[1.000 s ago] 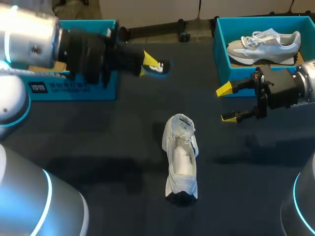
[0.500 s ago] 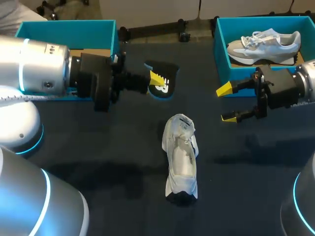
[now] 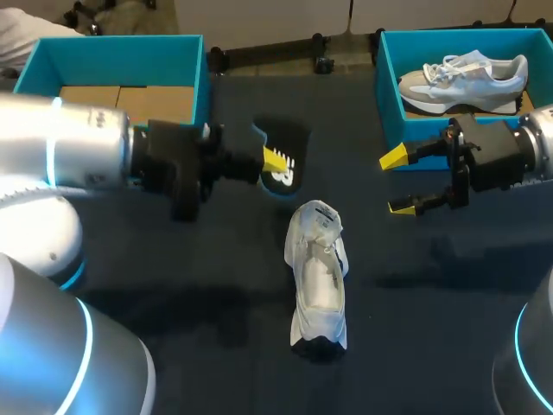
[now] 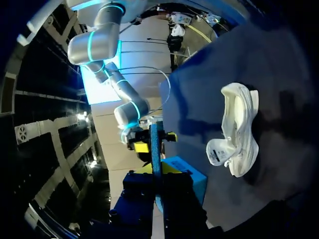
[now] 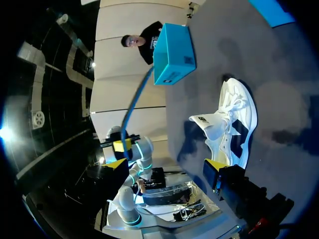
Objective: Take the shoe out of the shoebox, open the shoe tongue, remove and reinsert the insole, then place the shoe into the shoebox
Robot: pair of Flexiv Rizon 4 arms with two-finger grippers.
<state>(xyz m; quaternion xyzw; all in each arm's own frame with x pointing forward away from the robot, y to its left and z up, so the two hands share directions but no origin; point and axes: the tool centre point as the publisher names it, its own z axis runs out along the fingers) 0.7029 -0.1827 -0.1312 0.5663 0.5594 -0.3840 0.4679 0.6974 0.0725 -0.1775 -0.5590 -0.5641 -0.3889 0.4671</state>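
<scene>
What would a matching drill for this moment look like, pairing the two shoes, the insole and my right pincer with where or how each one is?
Things:
1. white shoe
2. insole
3. right pincer
4. grey sneaker

Places or states:
A. inside the right shoebox
B. open, holding nothing
C. lying on the table between the two arms
D. gripped in the left pincer, above the table

Pairs: 1-C, 2-D, 3-B, 4-A
</scene>
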